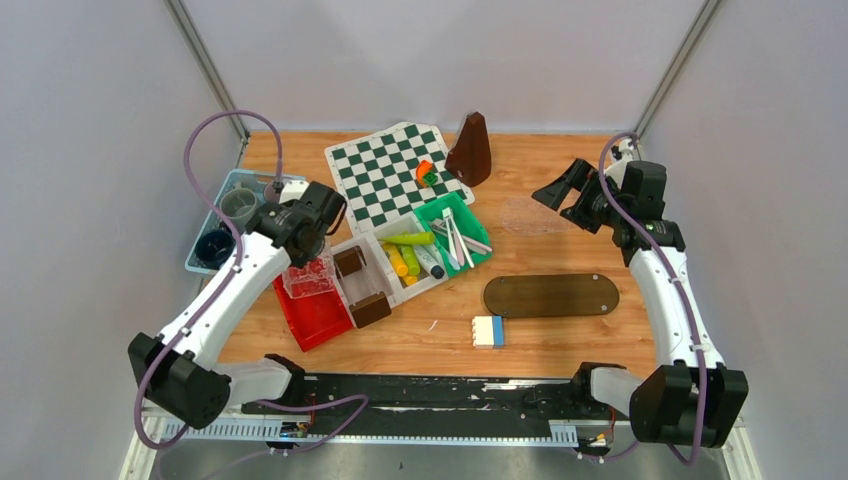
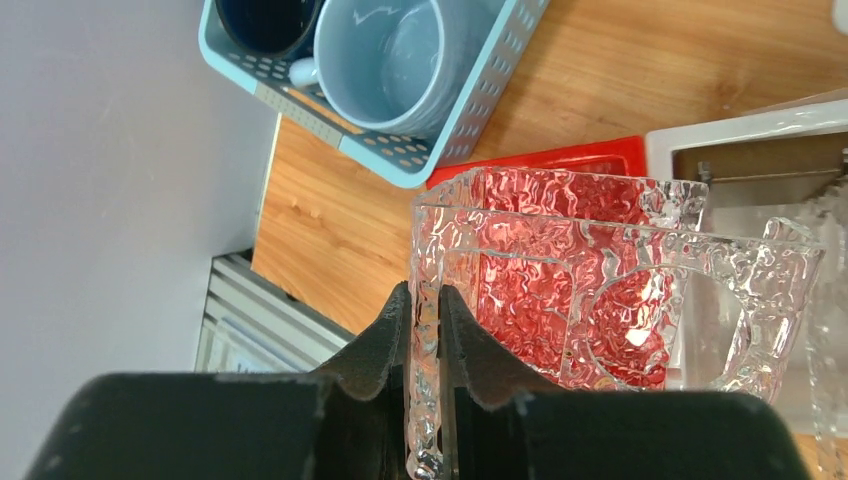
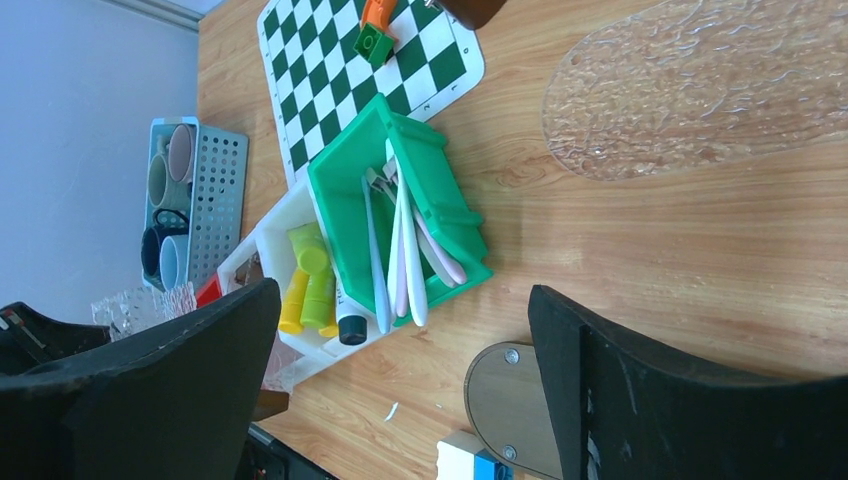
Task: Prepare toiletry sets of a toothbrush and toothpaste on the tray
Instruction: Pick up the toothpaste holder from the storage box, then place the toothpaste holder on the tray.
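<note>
The left gripper (image 2: 425, 302) is clenched on one wall of a clear cup (image 2: 560, 270) of rippled glass, one finger inside the rim and one outside. This is a sensible pinch for a thin-walled vessel that a two-finger hand could not span across. The clear cup hangs over a red bin (image 1: 318, 318) well to the left of the green bin (image 1: 432, 212) in the overhead view. It seems to be carried as the holder for a set. Its long axis looks close to vertical, mouth toward the wrist and base toward the red bin. The toothbrushes (image 3: 400, 250) lean in the green bin, their long axes along its length, roughly parallel. I cannot tell which ends are the heads. The yellow and green tubes (image 3: 310, 280) lie in a white bin (image 3: 268, 228) touching the green bin's left side. The other mugs (image 2: 385, 60) sit mouth-up in a basket (image 2: 390, 155) far left of the green bin. A dark oval tray (image 1: 550, 295) lies near, to its lower right, with nothing on it, so no set is assembled yet. A clear oval plate (image 1: 528, 215) lies just to its right. The right gripper (image 1: 562, 188) hovers farther right, fingers spread wide, holding nothing.
</note>
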`<state>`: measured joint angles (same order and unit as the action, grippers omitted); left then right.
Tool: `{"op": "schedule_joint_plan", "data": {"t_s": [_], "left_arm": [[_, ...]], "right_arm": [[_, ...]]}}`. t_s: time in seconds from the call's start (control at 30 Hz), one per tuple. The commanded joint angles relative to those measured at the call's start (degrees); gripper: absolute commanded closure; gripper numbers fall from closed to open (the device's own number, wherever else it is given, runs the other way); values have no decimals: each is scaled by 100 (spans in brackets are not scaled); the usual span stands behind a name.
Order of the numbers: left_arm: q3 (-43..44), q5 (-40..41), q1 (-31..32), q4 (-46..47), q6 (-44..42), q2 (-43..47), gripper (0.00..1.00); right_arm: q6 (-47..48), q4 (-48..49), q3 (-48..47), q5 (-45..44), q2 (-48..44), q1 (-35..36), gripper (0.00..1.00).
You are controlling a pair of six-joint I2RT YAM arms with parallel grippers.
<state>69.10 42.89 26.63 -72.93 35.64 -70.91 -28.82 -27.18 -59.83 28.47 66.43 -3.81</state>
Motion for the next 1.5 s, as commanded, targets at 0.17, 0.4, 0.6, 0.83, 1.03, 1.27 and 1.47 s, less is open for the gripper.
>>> {"op": "schedule_joint_plan", "data": {"t_s": [0.17, 0.4, 0.6, 0.83, 1.03, 1.27, 1.47], "left_arm": [[702, -685, 17, 690, -1050, 485, 100], [1126, -1399, 124, 1061, -1541, 336, 100], [1588, -1581, 507, 1280, -2192, -57, 100], [2383, -1227, 1490, 1308, -2984, -875, 100], [2897, -1240, 1971, 1320, -3246, -1471, 100], [3241, -1352, 2306, 1463, -3446, -1836, 100], [3340, -1424, 2620, 1511, -3767, -1988, 100]], "right_arm": [[345, 101, -301, 104, -324, 580, 4], [724, -143, -674, -501, -443, 1619, 5], [1052, -285, -1008, -609, -490, 2199, 5], [1479, -302, -1338, -1308, -490, 3149, 8], [2007, -355, -1546, -1930, -330, 4093, 15], [2338, -355, -1475, -2696, -94, 4983, 21], [2425, -281, -1339, -3030, 27, 5092, 32]]}}
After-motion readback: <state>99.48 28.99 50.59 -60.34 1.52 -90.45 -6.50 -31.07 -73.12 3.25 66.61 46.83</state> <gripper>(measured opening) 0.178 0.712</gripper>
